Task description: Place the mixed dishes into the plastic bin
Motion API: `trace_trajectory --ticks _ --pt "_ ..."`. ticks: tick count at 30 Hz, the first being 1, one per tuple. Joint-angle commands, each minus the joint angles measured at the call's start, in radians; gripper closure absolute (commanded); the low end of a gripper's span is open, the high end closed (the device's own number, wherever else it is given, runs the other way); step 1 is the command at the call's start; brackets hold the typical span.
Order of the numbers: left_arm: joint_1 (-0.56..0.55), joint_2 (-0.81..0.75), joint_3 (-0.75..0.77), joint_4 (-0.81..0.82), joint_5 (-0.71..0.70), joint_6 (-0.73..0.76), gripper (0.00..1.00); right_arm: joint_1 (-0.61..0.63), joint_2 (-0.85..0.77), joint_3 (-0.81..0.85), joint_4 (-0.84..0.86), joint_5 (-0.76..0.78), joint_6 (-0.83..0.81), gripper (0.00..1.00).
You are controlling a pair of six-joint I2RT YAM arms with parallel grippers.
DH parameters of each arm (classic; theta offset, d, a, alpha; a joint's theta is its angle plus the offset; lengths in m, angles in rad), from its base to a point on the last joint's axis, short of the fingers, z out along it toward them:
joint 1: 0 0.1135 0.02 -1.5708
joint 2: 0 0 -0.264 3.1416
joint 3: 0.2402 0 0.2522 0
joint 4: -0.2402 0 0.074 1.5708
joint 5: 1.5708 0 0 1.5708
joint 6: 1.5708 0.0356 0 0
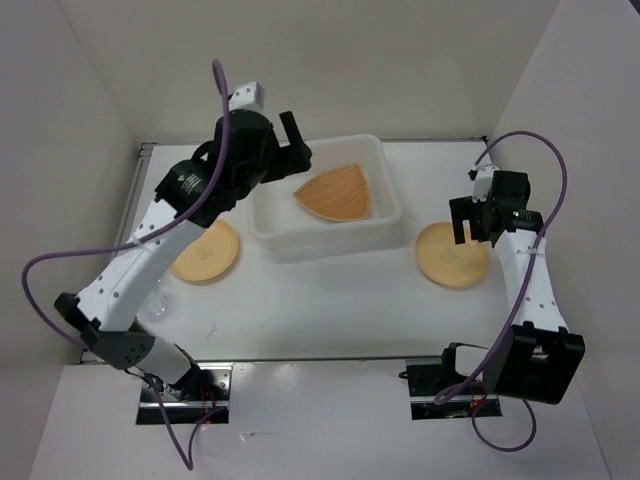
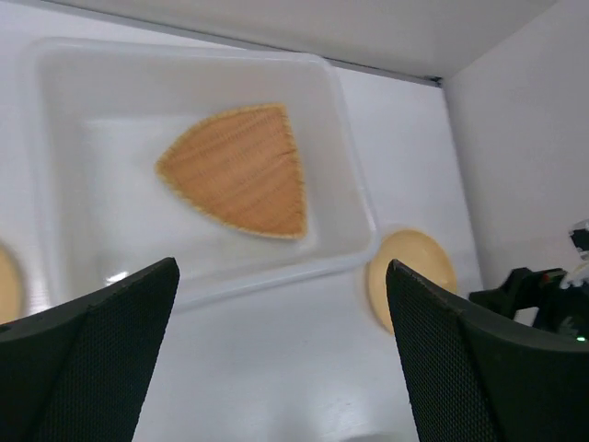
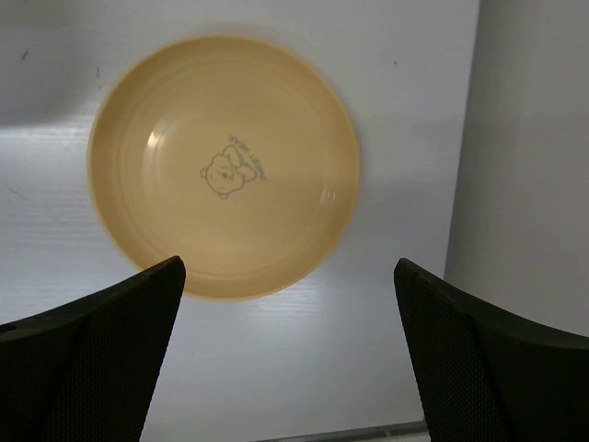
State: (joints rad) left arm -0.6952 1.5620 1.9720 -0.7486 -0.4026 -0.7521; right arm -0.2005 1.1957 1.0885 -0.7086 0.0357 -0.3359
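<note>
Black mesh-faced fingers (image 2: 101, 359) of our left end effector (image 2: 285, 354) fill the bottom of the left wrist view. They are spread wide with nothing between them and hang above the translucent white rectangular plastic bin (image 2: 345, 147). Inside it the rounded-triangular woven-textured orange plate (image 2: 241, 173) lies flat on the floor, apart from the walls. We judge that plate delivered, which would explain the empty, open hold over it.

Our right end effector (image 3: 290, 354) is likewise spread and empty. It is poised straight over a round pale orange plate (image 3: 224, 166) with a small bear print, which sits on the white desk (image 3: 405, 138) near the bin's right end. This looks lined up for a pick.

A second round pale orange plate (image 1: 205, 250) rests on the desk left of the bin, partly hidden by the left arm. Both round plates lie outside the bin, so we judge the task well short of half done.
</note>
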Motion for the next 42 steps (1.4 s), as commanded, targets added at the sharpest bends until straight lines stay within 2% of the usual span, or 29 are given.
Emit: trace_trajectory --ticks 1,4,8,10,15,17,19,22,27,35,42 --pt "0.031 -0.065 -0.137 -0.097 -0.091 0.134 0.01 -0.016 0.045 0.015 -0.040 -0.045 -0.076 0.02" --pt "0.031 -0.198 -0.269 -0.026 -0.032 0.192 0.01 0.018 0.056 -0.039 0.001 -0.022 -0.210 0.02" --pt "0.031 -0.287 -0.353 -0.026 -0.031 0.192 0.01 -0.014 0.067 -0.062 0.095 -0.034 -0.304 0.02" --pt "0.040 -0.306 -0.363 -0.026 -0.031 0.201 0.01 -0.014 0.108 -0.035 0.121 -0.045 -0.356 0.02" --pt "0.040 -0.315 -0.363 -0.046 -0.009 0.201 0.01 0.010 0.240 -0.023 0.267 0.047 -0.491 0.02" --pt "0.040 -0.315 -0.363 -0.046 -0.008 0.201 0.01 -0.003 0.304 0.085 0.207 0.011 -0.523 0.02" --pt "0.040 -0.315 -0.363 -0.046 0.002 0.201 0.01 -0.016 0.381 0.170 0.120 -0.048 -0.523 0.02" --pt "0.040 -0.315 -0.363 -0.055 0.011 0.201 0.01 -0.025 0.442 0.186 0.026 -0.099 -0.502 0.02" --pt "0.040 -0.348 -0.420 -0.055 0.022 0.160 0.01 -0.082 0.453 0.149 0.026 -0.174 -0.427 0.02" --pt "0.040 -0.359 -0.463 -0.066 0.031 0.131 0.01 -0.232 0.611 0.171 -0.008 -0.258 -0.397 0.02" --pt "0.040 -0.359 -0.483 -0.075 0.022 0.109 0.01 -0.241 0.688 0.133 0.015 -0.229 -0.373 0.02"
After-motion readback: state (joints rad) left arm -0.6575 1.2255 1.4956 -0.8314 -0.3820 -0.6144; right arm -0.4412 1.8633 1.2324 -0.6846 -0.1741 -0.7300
